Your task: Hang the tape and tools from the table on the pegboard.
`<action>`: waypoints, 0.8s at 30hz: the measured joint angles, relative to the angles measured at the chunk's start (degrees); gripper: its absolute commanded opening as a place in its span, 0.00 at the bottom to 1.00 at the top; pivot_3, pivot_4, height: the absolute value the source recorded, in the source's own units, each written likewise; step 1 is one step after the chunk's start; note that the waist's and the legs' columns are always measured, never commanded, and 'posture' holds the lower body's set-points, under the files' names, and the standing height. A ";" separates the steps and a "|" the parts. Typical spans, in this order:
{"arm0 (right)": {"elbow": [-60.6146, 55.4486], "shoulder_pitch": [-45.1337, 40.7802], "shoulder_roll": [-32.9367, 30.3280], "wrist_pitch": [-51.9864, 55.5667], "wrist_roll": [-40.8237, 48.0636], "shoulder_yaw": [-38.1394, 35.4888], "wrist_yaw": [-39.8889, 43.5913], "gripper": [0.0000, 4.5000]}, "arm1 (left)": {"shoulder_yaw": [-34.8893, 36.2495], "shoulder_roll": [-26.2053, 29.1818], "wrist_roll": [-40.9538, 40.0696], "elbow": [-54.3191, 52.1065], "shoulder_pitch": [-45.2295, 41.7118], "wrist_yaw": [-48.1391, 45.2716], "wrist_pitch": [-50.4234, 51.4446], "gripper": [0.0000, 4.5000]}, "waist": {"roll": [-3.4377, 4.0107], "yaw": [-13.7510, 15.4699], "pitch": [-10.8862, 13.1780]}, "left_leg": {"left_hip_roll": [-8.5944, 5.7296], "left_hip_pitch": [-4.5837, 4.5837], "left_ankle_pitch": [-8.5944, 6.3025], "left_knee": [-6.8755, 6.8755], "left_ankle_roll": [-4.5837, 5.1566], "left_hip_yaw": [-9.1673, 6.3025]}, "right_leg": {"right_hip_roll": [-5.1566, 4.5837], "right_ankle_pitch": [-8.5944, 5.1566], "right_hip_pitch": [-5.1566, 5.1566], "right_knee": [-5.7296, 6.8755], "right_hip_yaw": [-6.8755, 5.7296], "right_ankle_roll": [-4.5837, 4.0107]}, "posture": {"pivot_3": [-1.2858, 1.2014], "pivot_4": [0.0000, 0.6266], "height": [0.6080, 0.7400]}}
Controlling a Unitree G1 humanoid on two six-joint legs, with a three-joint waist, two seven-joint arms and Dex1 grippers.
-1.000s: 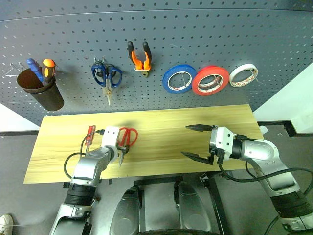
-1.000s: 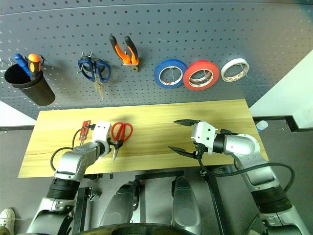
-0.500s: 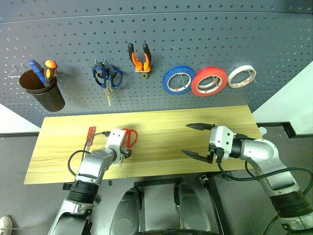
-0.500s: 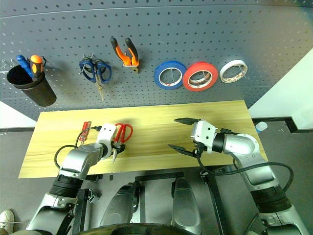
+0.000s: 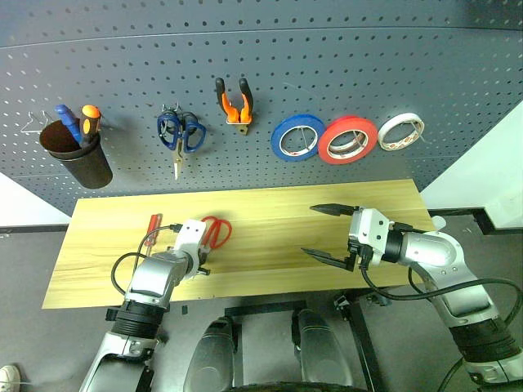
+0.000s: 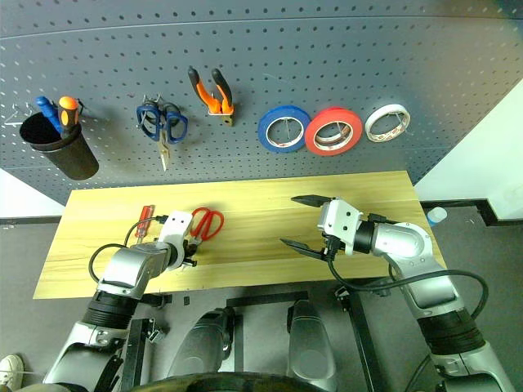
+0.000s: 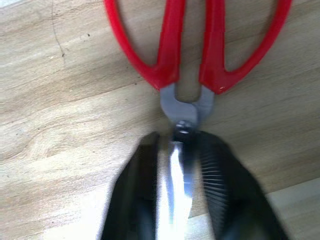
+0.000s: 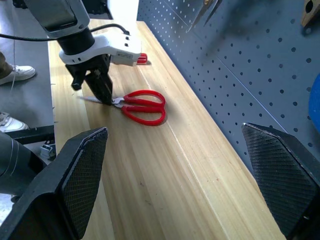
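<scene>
Down on the table (image 5: 270,204), the left gripper (image 7: 177,165) is closing on the steel blades of the red-handled scissors (image 5: 216,231), two red loops lying flat; the right gripper (image 5: 325,234) hangs spread wide, empty; one red-handled screwdriver (image 5: 151,224) lies beside; the pegboard (image 5: 327,73) carries three tape rolls, one red tape roll (image 5: 348,138), one pair of pliers (image 5: 234,100).

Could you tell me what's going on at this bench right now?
The left gripper is closing on the blades of the red-handled scissors, which lie flat on the table. The right gripper hangs open and empty above the table. The red-handled screwdriver lies on the table too. The red tape and pliers hang on the pegboard.
</scene>
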 measured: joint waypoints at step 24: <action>-6.58 -5.88 4.29 12.03 17.48 -3.75 0.84 1.00 | 18.74 5.84 -11.47 -15.79 23.27 -17.74 -39.35 0.06 | 0.04 0.65 -0.19 | 0.01 -0.21 0.00 0.10 0.00 0.02 | -0.06 -0.02 -0.04 -0.21 -0.01 -0.38 | 0.49 0.24 0.93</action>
